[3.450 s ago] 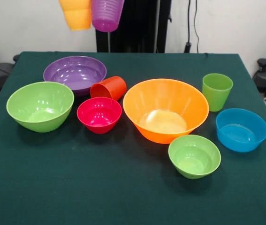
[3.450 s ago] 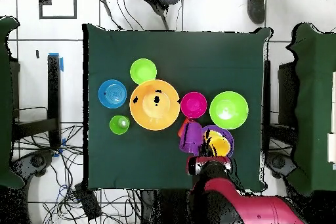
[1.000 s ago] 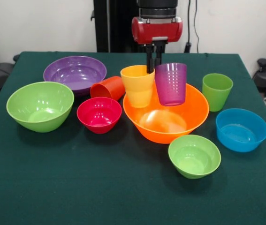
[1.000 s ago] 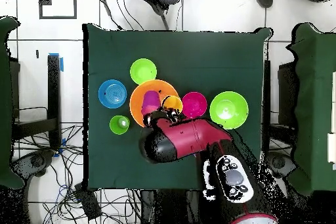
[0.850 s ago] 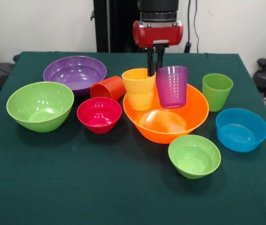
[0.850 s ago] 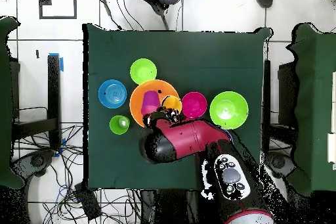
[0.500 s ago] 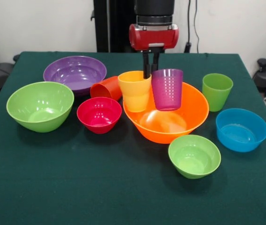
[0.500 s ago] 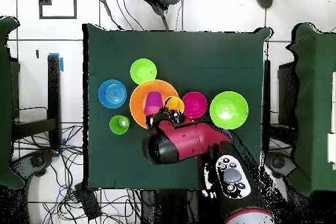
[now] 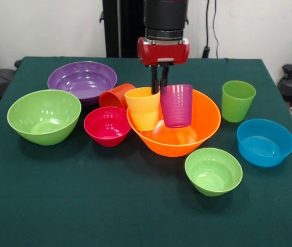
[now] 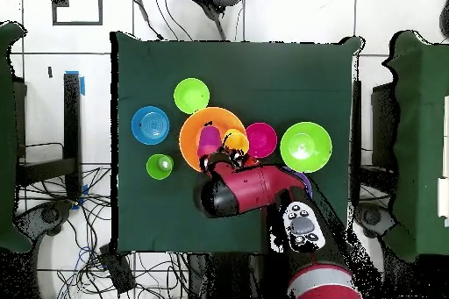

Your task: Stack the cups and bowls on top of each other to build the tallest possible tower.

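Front view: the end effector [image 9: 159,86] comes down from above with its two dark fingers pinched over the touching rims of the yellow cup [image 9: 142,107] and the purple cup [image 9: 176,105], holding both at once. The cups hang low inside the large orange bowl [image 9: 200,128] — the yellow one against its rim on the side of the small red bowl [image 9: 108,125]. Whether either cup rests on the bowl's floor I cannot tell. Nothing else is stacked: the purple bowl [image 9: 82,80], the large green bowl [image 9: 44,116], the small green bowl [image 9: 213,171], the blue bowl [image 9: 265,142], the upright green cup [image 9: 238,100] and the orange-red cup [image 9: 119,95] lying on its side are all apart on the table [image 9: 109,206]. So the tower is barely begun.

Against the frame half a second ago, the cups sit lower, and the orange bowl has slid toward the red bowl.

Overhead view: the arm [image 10: 250,192] covers the grip — only the tops of both cups peek out over the orange bowl.
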`<state>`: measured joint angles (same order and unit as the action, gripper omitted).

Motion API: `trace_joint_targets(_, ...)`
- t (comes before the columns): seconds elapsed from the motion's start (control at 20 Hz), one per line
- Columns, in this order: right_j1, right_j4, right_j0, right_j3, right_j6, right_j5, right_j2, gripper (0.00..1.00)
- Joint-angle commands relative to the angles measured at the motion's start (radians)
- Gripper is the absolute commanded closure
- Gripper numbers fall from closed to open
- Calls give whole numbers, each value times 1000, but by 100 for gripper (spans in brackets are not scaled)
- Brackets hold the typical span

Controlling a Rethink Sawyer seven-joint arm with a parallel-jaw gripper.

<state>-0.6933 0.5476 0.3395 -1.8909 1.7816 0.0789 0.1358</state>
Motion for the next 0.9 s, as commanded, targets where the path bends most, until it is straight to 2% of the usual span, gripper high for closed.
trace_joint_targets(0.05, 93, -29, -56, 90, 160, -83, -47, 100)
trace_joint_targets(0.7, 118, -110, -115, 122, 152, -72, -86, 100)
trace_joint_targets(0.9, 119, -127, -118, 135, 93, 76, -59, 100)
